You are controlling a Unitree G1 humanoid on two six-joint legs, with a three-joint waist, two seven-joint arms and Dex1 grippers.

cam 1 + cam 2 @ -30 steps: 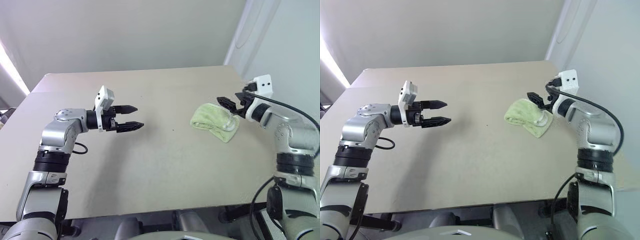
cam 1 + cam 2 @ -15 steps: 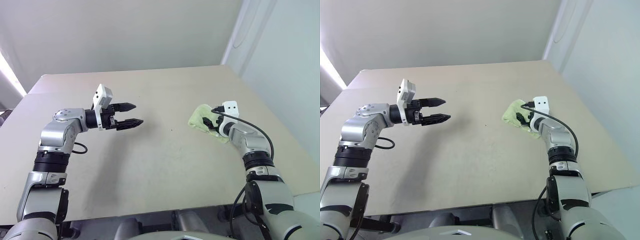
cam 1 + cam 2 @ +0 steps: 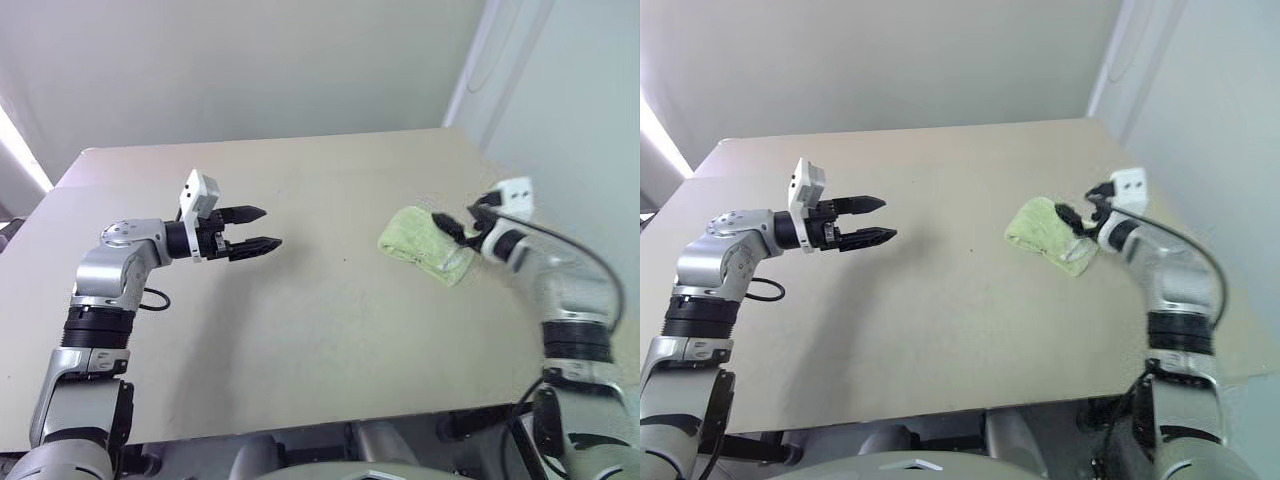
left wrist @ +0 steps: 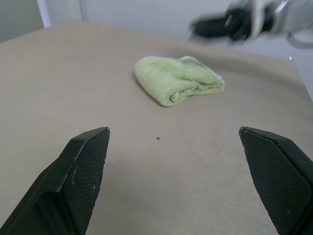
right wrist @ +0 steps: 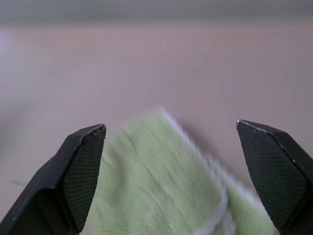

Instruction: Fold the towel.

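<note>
The towel (image 3: 420, 243), a light yellow-green cloth with white edging, lies bunched in a folded bundle on the right side of the tan table (image 3: 330, 330). My right gripper (image 3: 452, 225) hovers open just above the towel's right end, with nothing between its fingers. In the right wrist view the towel (image 5: 161, 186) sits below and between the spread fingers. Over the table's left half, my left gripper (image 3: 268, 228) hangs open and empty, pointing toward the towel (image 4: 176, 81) from well away.
The table's right edge (image 3: 560, 300) runs close behind the towel, with a pale wall (image 3: 570, 100) beyond it. Bare tabletop lies between the two grippers and toward the front edge.
My right arm dipped low beside the towel half a second ago, then rose and drew back above its right end. The towel and my left arm kept their places.
</note>
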